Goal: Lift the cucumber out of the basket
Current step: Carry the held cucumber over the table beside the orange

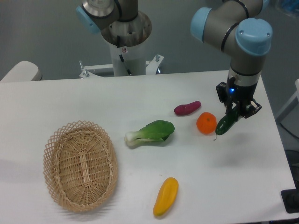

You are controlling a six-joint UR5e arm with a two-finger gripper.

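The dark green cucumber (226, 124) hangs tilted in my gripper (236, 112), held above the table at the right, just right of an orange fruit. The gripper is shut on its upper end. The tan wicker basket (53, 149) lies at the front left of the table, far from the gripper, and holds nothing.
An orange fruit (206, 123) and a purple sweet potato (187, 108) lie just left of the gripper. A bok choy (150, 132) lies mid-table. A yellow elongated vegetable (166, 196) lies near the front edge. The arm's base (126, 37) stands at the back.
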